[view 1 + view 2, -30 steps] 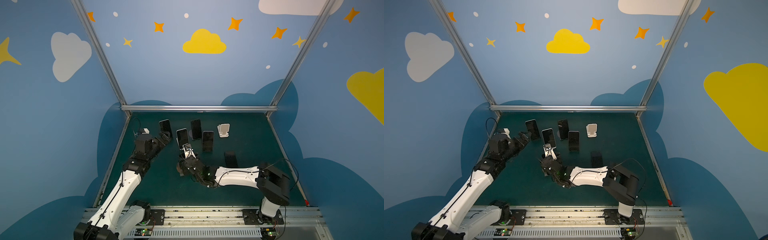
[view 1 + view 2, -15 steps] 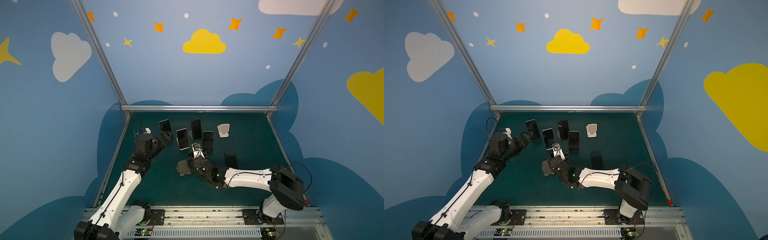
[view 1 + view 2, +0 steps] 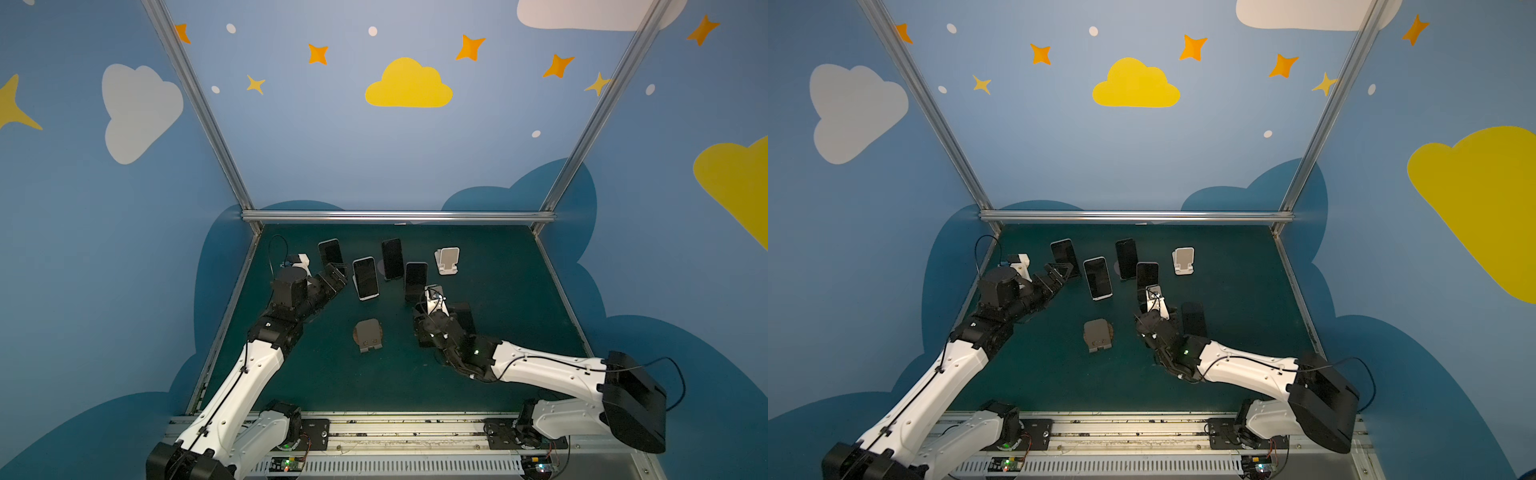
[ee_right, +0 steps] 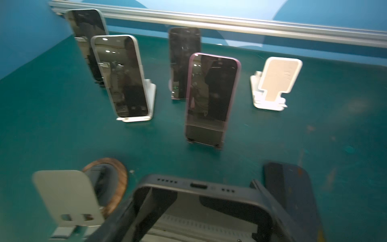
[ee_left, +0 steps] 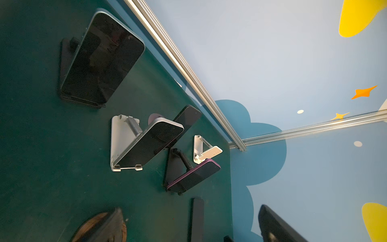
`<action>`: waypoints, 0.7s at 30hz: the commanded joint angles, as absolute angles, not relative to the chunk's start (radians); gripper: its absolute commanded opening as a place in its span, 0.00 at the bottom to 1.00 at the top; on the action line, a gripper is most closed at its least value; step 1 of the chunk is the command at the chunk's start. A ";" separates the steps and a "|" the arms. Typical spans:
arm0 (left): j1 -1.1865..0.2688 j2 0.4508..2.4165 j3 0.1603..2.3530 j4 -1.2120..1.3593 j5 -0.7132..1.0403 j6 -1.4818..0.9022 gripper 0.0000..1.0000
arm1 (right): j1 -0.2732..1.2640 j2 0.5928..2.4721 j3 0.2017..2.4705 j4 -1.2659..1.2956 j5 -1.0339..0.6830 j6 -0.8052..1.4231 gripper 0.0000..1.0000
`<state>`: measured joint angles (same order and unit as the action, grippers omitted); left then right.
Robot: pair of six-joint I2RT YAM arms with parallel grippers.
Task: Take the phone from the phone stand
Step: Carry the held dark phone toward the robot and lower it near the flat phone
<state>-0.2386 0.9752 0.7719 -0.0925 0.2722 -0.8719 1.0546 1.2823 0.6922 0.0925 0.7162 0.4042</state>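
- Done: the dark, matte-edged phone [image 4: 196, 186] is off its stand, pinched by its sides in the right gripper [image 4: 201, 207], low over the green tabletop [image 4: 314, 136].
- The vacated stand [image 3: 368, 334], a grey plate on a round wooden base, sits nearby.
- Left to do, I judge: setting the phone down.
- The left gripper [image 3: 337, 278] is spread wide and empty, beside 4 other glossy phones [image 3: 365, 278] on stands.

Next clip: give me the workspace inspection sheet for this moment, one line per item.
Surface: green mat, faintly scuffed.
Job's things: four phones upright on stands; dark-cased phone gripped by the right gripper; grey stand and white stand empty.
Clutter: dark flat slab on the mat beside the right arm.
Grippers: left gripper open, empty; right gripper shut on the dark-cased phone.
Cables: black cable loop at left wrist, another along the right arm.
Surroundings: blue cloud-and-star walls, aluminium frame.
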 commanded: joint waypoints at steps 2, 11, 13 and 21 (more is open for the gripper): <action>-0.253 0.976 0.761 -0.070 0.285 -0.859 1.00 | 0.984 1.182 0.682 -0.038 0.672 0.452 0.62; -0.262 0.988 0.761 -0.066 0.294 -0.864 1.00 | 0.877 1.092 0.678 -0.174 0.583 0.461 0.61; -0.264 0.989 0.764 -0.068 0.295 -0.862 1.00 | 0.871 1.102 0.678 -0.184 0.570 0.479 0.61; -0.275 0.995 0.766 -0.075 0.288 -0.846 1.00 | 0.867 1.192 0.692 -0.173 0.504 0.528 0.61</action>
